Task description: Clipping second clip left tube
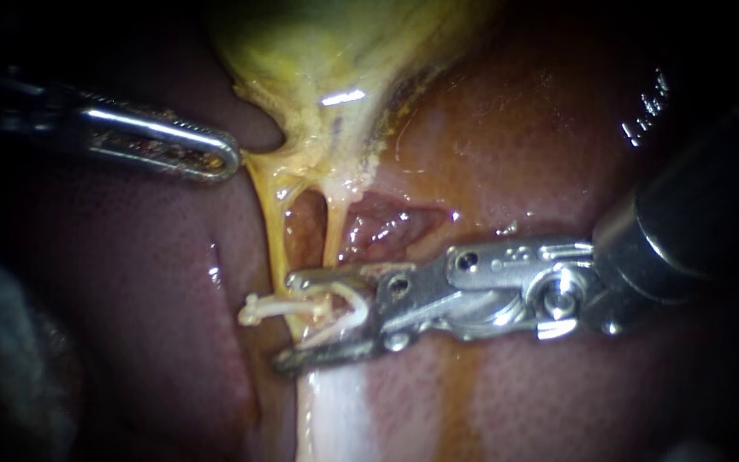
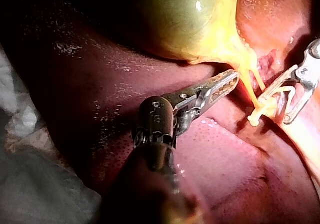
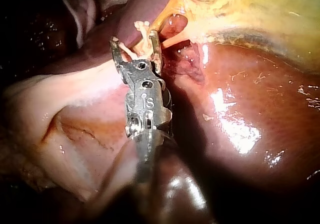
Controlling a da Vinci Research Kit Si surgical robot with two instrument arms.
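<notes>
This is a surgical practice bench. A bare, glossy red-brown liver [image 1: 130,282] with its yellow-green gallbladder [image 1: 301,51] lies under a tight pool of light, dark all round. Two slim steel tools reach over it: the left instrument [image 1: 228,158], and the right instrument [image 1: 288,318], which carries a white clip [image 1: 357,301]. Crumpled white cloth [image 2: 20,134] lies at the liver's edge, beside the left instrument's shaft.
</notes>
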